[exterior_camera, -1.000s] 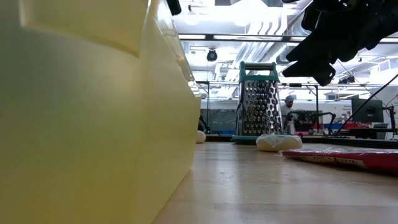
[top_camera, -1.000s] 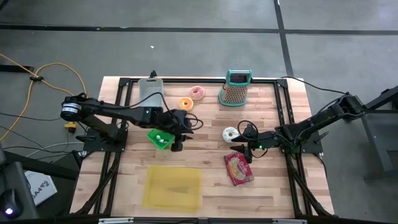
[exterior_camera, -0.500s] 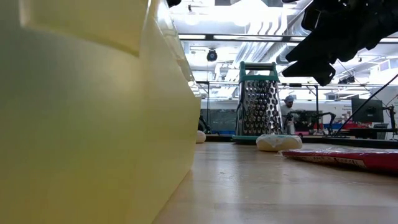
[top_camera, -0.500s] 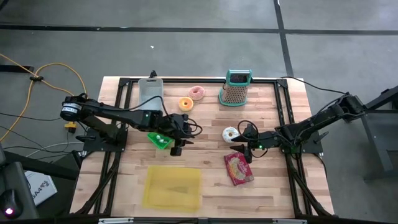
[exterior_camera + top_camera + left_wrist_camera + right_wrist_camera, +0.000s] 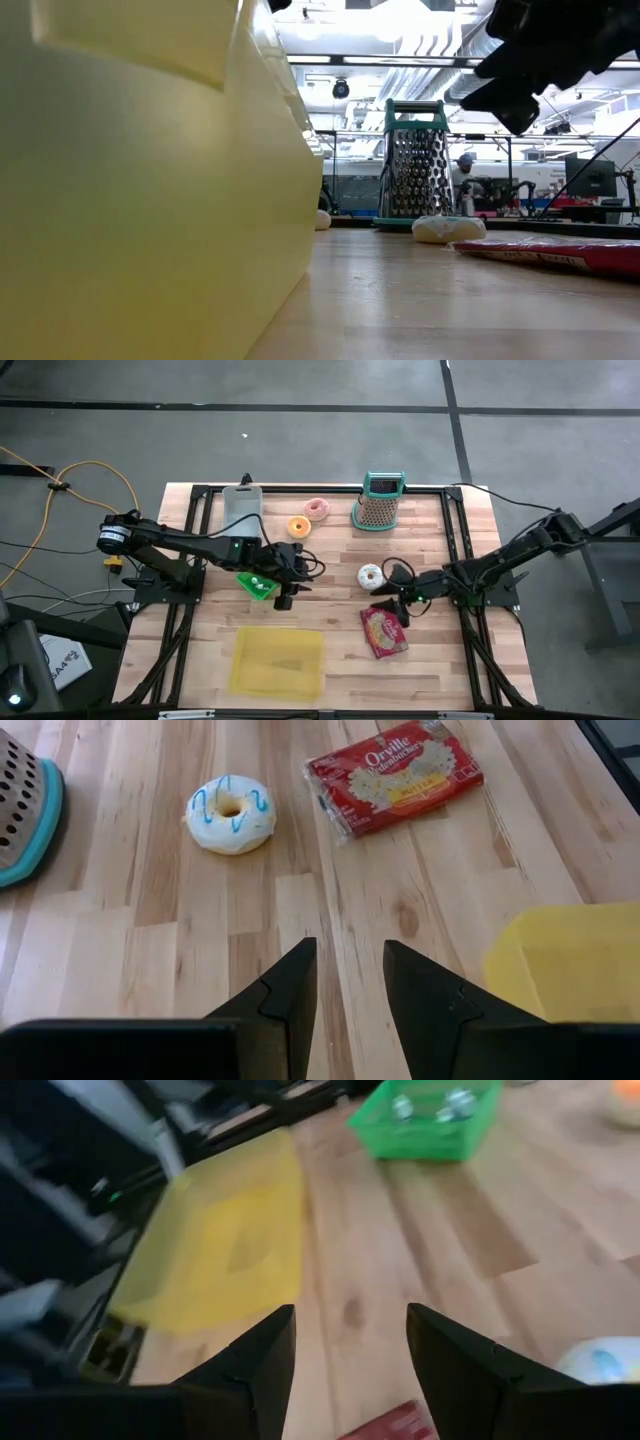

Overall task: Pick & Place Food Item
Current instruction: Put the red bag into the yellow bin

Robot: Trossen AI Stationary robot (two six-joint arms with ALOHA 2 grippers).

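A white donut with blue icing and a red popcorn packet lie flat on the wooden table right of centre. Orange and pink donuts lie toward the far edge. A yellow tray sits near the front edge. My left gripper hovers open beside a green basket, with nothing between its fingers. My right gripper hangs open between the white donut and the packet, above the table.
A metal grater with a teal rim stands at the far edge, with a grey board at the far left. Black frame rails run along the table's sides. Bare wood lies between the yellow tray and the packet.
My right gripper has turned a little at the wrist. Its fingertips have swung from beside the white donut toward the near edge and the red packet, and it stays open. No object has moved.
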